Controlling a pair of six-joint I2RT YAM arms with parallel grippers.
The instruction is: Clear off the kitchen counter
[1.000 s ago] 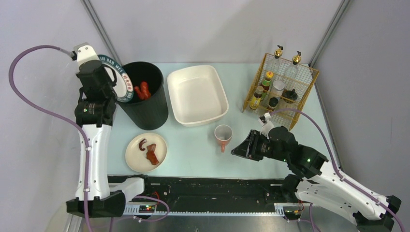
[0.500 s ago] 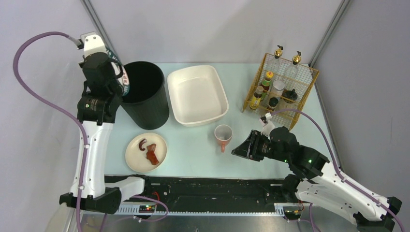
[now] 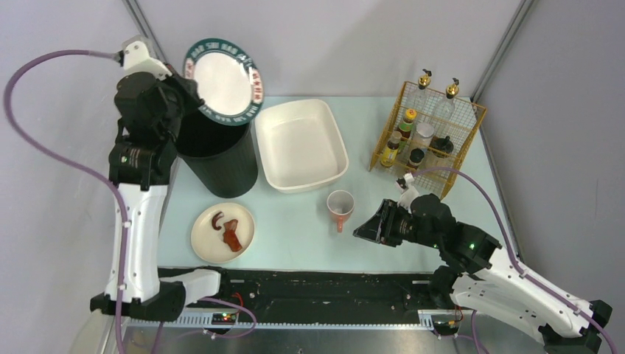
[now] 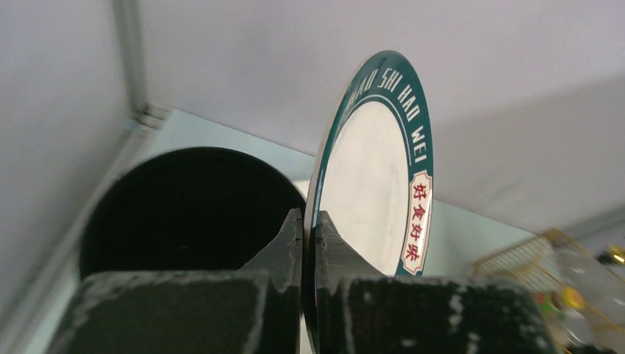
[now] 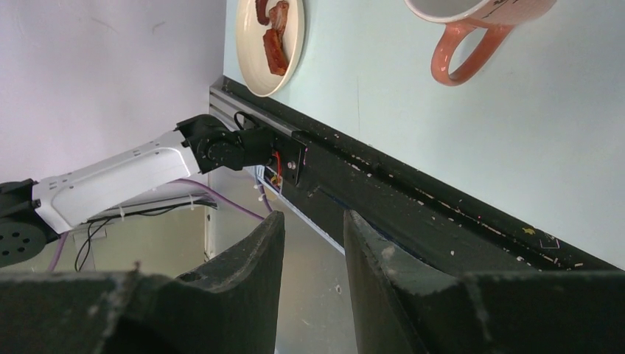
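— Where are your cameras?
— One sits above and behind my bases, facing down on the kitchen counter [image 3: 295,228]. One rides each wrist, close behind the jaws.
— What do they share?
— The green-rimmed plate [image 4: 368,192] at my left gripper [image 4: 308,221], and the orange-handled mug [image 5: 472,22] ahead of my right gripper [image 5: 313,217].

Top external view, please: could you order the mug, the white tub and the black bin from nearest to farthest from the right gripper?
Measured from the right gripper:
1. The mug, just beyond the fingertips and slightly to their left.
2. The white tub, farther back, mid-table.
3. The black bin, farthest, over on the left side next to the left arm.
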